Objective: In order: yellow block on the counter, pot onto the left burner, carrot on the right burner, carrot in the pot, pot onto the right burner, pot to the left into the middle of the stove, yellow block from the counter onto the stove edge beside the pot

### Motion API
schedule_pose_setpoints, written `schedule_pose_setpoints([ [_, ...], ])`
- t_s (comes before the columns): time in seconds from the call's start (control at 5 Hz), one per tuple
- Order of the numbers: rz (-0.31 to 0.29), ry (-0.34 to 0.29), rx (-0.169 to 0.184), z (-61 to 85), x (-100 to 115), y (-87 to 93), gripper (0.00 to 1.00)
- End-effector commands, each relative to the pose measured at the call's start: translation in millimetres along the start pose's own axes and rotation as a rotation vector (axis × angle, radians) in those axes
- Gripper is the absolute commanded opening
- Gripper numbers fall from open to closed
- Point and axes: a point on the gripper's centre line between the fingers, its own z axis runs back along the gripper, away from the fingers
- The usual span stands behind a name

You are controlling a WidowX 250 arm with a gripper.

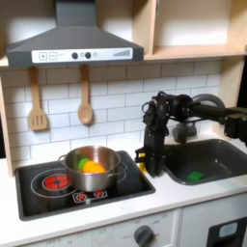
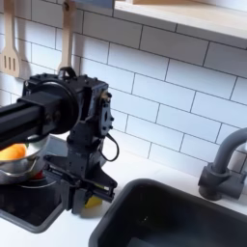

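Steel pot (image 1: 92, 169) sits on the black stove (image 1: 39, 193), centre-left in the first exterior view, with the orange carrot (image 1: 93, 166) lying inside it. And the gripper (image 1: 150, 166) is down at the stove's right edge, beside the pot, fingers pointing at the surface! In the second exterior view a bit of the yellow block (image 2: 92, 201) peeks out under the gripper (image 2: 82, 198), but whether the jaws clamp it, I cannot tell. Off-white counter (image 1: 145, 207) runs along the front.
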Motion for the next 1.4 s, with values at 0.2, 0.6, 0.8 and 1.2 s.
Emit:
schedule_pose_setpoints([
  [0.2, 0.017, -0.011, -0.009, 12.8, 7.7, -1.1, 1.00],
  [0.6, 0.054, -0.040, -0.022, 27.0, 27.8, -3.1, 1.00],
  [0.8, 0.071, -0.020, -0.028, 19.0, 34.2, -3.4, 1.00],
  [1.2, 0.073, 0.013, -0.025, 7.4, 32.5, -5.1, 1.00],
])
